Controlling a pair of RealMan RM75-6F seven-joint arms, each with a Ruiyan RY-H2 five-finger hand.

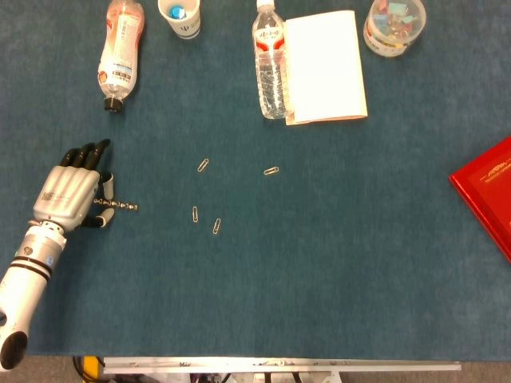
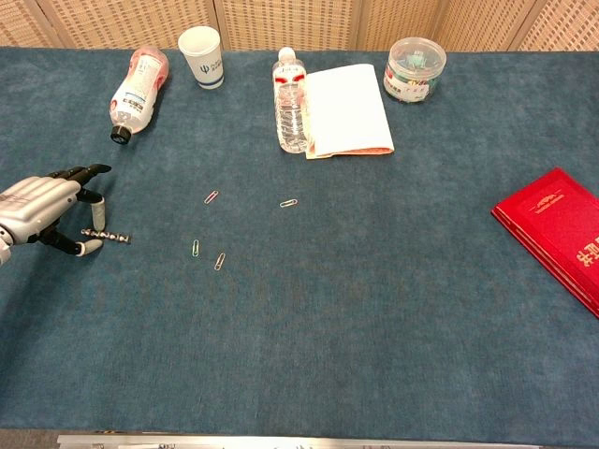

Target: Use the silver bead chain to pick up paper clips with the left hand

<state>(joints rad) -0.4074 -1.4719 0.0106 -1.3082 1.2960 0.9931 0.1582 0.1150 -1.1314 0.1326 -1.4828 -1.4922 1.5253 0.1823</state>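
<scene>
Left hand open around the bead chain at the table's 9 o'clock edge

The left hand (image 1: 67, 194) lies palm-down, fingers pointing to 12 o'clock, thumb and forefinger apart on either side of the silver bead chain (image 1: 120, 205), which trails toward 3 o'clock; four paper clips (image 1: 204, 166) lie further that way.

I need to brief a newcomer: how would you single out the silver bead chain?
Start at the left hand near the table's left edge. The silver bead chain pokes out rightward from its fingers. Unlike the paper clips scattered further right, it is a straight beaded strand.
</scene>
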